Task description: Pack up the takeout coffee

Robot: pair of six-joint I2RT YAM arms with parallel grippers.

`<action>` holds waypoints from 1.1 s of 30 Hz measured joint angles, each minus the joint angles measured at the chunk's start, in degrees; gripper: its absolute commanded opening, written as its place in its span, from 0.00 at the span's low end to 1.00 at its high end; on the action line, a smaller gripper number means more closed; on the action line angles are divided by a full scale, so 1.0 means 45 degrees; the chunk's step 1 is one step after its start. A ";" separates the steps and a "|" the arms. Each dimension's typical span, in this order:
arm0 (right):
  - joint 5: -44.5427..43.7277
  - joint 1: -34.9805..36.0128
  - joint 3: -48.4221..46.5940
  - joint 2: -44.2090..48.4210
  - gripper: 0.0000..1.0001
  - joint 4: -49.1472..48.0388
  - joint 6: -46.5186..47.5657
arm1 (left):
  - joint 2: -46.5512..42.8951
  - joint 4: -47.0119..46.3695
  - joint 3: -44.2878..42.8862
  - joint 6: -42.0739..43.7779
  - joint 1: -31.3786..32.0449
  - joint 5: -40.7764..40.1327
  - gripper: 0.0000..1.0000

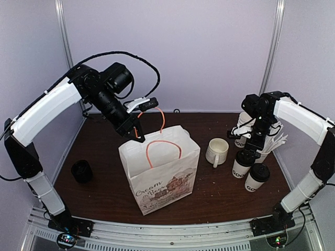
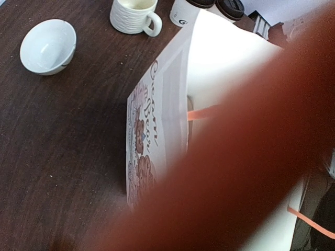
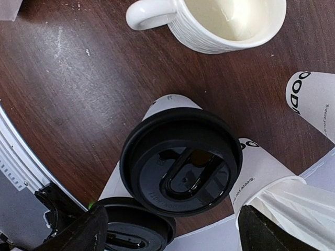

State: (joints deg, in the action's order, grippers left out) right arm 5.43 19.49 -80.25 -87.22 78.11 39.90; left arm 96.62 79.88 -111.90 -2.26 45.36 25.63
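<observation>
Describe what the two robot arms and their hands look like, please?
They are a matching pair. The left arm and right arm have long white shells joined by chunky black joints, with thin black cables looping alongside. Each ends in a bulky black wrist and a black hand: the left hand and the right hand. Small white lettering shows on the left hand.

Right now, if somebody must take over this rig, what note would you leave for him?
The left pincer is at the rear handle of the paper bag; grip unclear.
The right pincer is open, over the first cup.
The second cup stands beside it, both right of the mug.
Done: nothing is packed yet.
Left: grasp each cup and put it in the bag.
</observation>
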 measured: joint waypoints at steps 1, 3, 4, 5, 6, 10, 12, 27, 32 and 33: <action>-0.0092 0.0000 0.0000 -0.0097 0.90 -0.0044 -0.0015 | 0.0073 0.0000 0.0000 0.0141 0.0000 0.0194 0.00; -0.0272 0.0000 0.0000 -0.0272 0.89 -0.0180 -0.0068 | 0.0248 -0.0005 0.0000 0.0452 0.0000 0.0505 0.00; -0.0301 0.0000 0.0000 -0.0321 0.89 -0.0243 -0.0102 | 0.0340 -0.0005 0.0000 0.0622 0.0000 0.0617 0.00; -0.0340 0.0000 0.0000 -0.0389 0.89 -0.0325 -0.0141 | 0.0432 0.0000 -0.0005 0.0772 0.0000 0.0675 0.00; -0.0359 0.0000 0.0000 -0.0457 0.89 -0.0398 -0.0160 | 0.0529 0.0000 -0.0034 0.0918 0.0000 0.0704 0.00; -0.0466 -0.0005 -0.0005 -0.0879 0.87 -0.0646 -0.0199 | 0.0908 -0.0010 -0.0311 0.1389 0.0000 0.0685 0.00; -0.0515 -0.0005 -0.0005 -0.1093 0.87 -0.0714 -0.0214 | 0.1107 -0.0010 -0.0486 0.1530 0.0000 0.0656 0.00; -0.0287 -0.0078 -0.0005 -0.1224 0.88 -0.0733 -0.0199 | 0.2395 -0.0019 -0.2040 0.1967 -0.0005 -0.0233 0.14; 0.0063 -0.0083 0.0000 -0.1292 0.90 -0.0636 -0.0189 | 0.2395 -0.0015 -0.2205 0.2035 -0.0015 -0.0481 0.16; 0.0185 -0.0087 0.0000 -0.1316 0.90 -0.0597 -0.0194 | 0.2395 -0.0015 -0.2200 0.2045 -0.0015 -0.0520 0.16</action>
State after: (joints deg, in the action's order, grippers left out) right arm 6.26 19.09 -80.25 -93.14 75.42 39.03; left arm 107.39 79.81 -121.80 6.94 45.30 23.29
